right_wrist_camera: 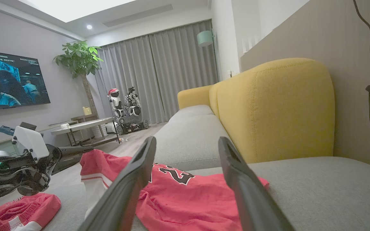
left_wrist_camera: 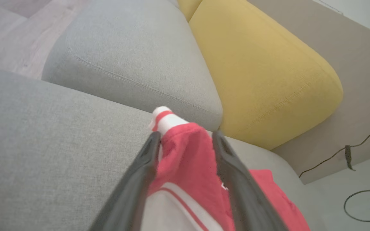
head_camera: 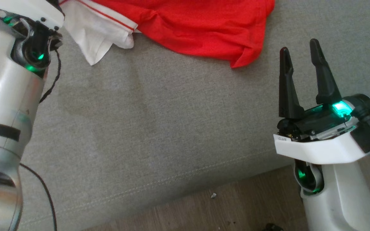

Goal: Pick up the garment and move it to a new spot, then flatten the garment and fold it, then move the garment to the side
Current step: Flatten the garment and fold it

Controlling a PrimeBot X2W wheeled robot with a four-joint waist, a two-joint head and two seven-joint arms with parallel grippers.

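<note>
The garment (head_camera: pixel 204 29) is a red jersey with a white, red-striped panel. It lies crumpled on the grey sofa seat (head_camera: pixel 159 128) at the top of the head view. In the left wrist view my left gripper (left_wrist_camera: pixel 185 134) has its fingers spread wide, and a bunched fold of the garment (left_wrist_camera: pixel 188 160) stands between them. The right wrist view shows the left gripper (right_wrist_camera: pixel 87 149) at the garment's raised left corner (right_wrist_camera: pixel 98 163). My right gripper (head_camera: pixel 300 54) is open and empty, hovering over the seat to the right of the garment.
A yellow back cushion (right_wrist_camera: pixel 268 106) rises behind the seat. The seat's front edge and wooden floor (head_camera: pixel 236 205) are near the right arm. Another red cloth (right_wrist_camera: pixel 18 208) lies at the lower left. A black cable (head_camera: pixel 52 83) hangs off the left arm.
</note>
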